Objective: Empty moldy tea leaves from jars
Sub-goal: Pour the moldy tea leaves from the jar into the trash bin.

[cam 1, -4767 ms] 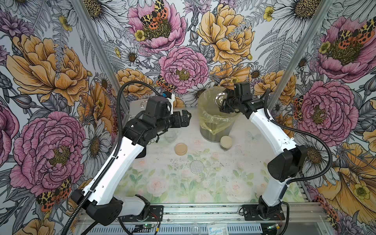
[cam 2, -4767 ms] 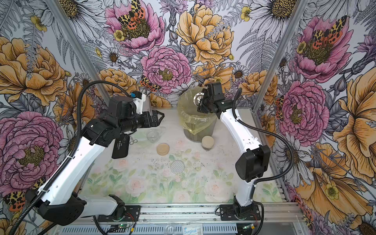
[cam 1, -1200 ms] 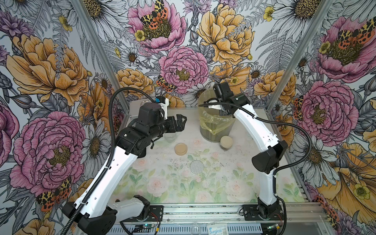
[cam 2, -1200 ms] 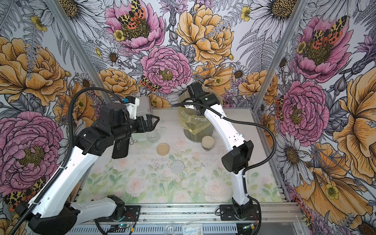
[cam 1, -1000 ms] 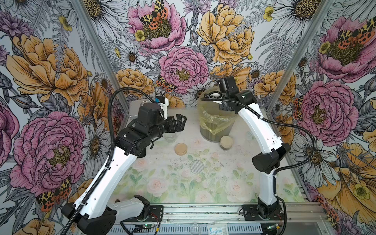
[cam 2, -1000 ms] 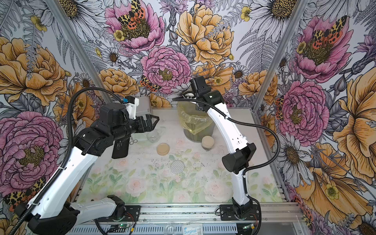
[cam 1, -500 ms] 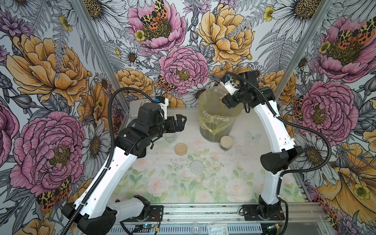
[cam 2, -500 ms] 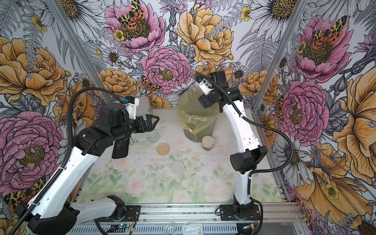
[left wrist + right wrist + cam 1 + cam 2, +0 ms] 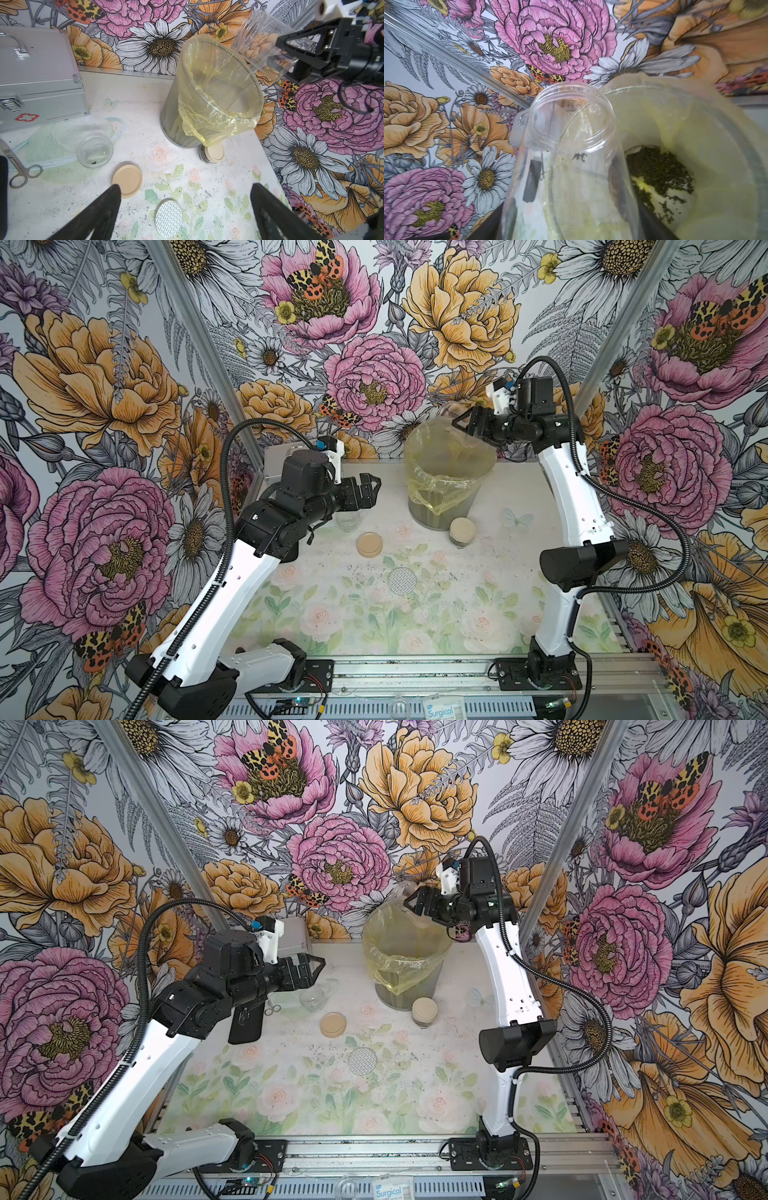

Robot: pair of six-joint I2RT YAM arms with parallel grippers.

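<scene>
In both top views the right gripper (image 9: 463,421) hangs above the far right rim of the bin (image 9: 424,519), which stands at the far edge of the bench (image 9: 457,605) and is lined with a yellow bag (image 9: 444,489). The clear jar (image 9: 401,891) in its grip shows only as a faint glassy shape at the fingertips. The left gripper (image 9: 366,491) hovers with its jaws spread wide, high above the open jar (image 9: 348,520), which stands on the bench left of the bin and apart from the fingers. A tan lid (image 9: 369,544) lies near that jar, and a dotted lid (image 9: 402,580) lies nearer the bench's middle. The lidded jar (image 9: 462,531) sits just beside the foot of the bin, well apart from both grippers. In the left wrist view the right gripper (image 9: 274,52) is closed on the base end of the clear jar (image 9: 259,39). This jar has no lid and is tilted, with its mouth pointing away from the gripper above the bin's rim. The left gripper's own fingers (image 9: 108,207) stand wide apart with nothing between them. A silver case (image 9: 39,83) occupies the far left corner, and scissors (image 9: 18,170) lie in front of it. In the right wrist view the clear jar (image 9: 571,145) fills the space between the dark fingers (image 9: 490,226), and only a few dark specks cling inside its wall. The tea leaves (image 9: 660,172) lie as a dark crumbly heap inside the yellow bag, beside and below the jar.
</scene>
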